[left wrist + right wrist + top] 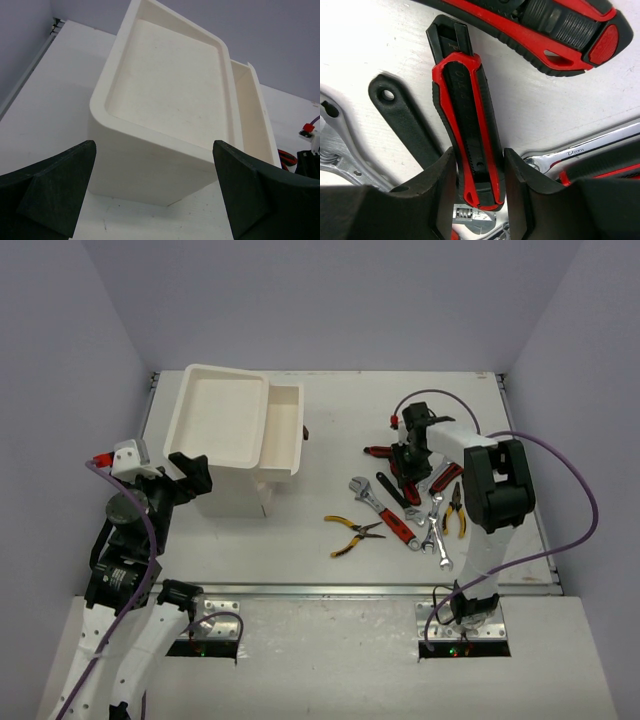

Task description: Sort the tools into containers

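Note:
A red-and-black cutter point(467, 125) lies on the table, and my right gripper point(480, 160) is shut on its rear end, one finger pressed against each side. A second red-and-black cutter point(555, 25) lies just beyond it. A black wrench point(402, 117) and a silver spanner point(585, 147) flank it. The other tools are heaped around my right gripper point(408, 465): a red-handled adjustable wrench point(385, 512), yellow-handled pliers point(352, 532) and silver spanners point(435, 535). The white container point(225, 435) stands at the far left. My left gripper point(155, 150) hangs open before its near corner, holding nothing.
One drawer point(285, 430) of the container point(165, 85) is pulled out to the right. The tray top point(170, 80) holds nothing. A purple cable point(560, 470) loops over the right arm. Grey walls close the table on three sides.

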Action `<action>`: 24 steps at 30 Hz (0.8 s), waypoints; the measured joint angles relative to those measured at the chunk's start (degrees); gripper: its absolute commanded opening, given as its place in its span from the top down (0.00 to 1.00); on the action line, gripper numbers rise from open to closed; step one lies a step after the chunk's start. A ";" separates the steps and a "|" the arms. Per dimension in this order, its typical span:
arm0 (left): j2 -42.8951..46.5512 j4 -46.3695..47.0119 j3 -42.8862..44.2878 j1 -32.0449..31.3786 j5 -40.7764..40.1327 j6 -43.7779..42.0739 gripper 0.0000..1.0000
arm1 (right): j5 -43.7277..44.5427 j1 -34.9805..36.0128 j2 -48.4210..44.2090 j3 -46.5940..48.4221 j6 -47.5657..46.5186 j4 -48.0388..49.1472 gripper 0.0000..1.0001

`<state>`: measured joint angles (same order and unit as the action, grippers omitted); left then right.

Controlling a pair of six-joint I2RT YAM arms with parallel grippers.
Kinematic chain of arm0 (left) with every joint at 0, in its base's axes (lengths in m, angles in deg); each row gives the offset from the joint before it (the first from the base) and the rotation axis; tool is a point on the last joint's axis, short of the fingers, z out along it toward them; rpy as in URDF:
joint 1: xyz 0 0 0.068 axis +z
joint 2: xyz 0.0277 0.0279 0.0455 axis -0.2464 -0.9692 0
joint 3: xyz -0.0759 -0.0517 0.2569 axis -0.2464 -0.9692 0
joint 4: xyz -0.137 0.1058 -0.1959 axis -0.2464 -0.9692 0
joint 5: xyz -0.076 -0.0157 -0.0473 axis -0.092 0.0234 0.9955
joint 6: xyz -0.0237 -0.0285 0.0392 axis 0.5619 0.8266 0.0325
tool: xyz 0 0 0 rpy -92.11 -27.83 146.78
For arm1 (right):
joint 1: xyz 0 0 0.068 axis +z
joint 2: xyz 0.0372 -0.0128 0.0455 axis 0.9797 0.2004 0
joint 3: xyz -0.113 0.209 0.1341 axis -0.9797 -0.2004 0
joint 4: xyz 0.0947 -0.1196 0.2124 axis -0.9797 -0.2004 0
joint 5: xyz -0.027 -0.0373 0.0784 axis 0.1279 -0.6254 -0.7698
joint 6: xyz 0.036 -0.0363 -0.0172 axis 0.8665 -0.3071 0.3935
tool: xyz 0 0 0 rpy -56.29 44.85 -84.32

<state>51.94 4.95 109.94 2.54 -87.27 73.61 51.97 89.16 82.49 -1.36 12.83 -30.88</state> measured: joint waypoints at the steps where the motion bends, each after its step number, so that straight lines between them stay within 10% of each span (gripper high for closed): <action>1: 0.00 0.00 0.00 0.00 0.00 0.00 0.00 | -0.06 0.02 -0.34 -0.13 0.41 0.19 0.98; 14: 0.00 0.02 0.00 0.00 -0.12 0.00 0.00 | -26.42 3.76 -28.10 -4.27 18.57 15.84 1.00; 24: 0.04 -0.01 0.00 0.00 -0.93 0.00 0.00 | -35.27 17.99 -16.82 6.42 51.78 39.44 1.00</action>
<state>51.98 4.94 109.94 2.54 -88.20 73.61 16.69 107.14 65.66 5.06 64.61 8.56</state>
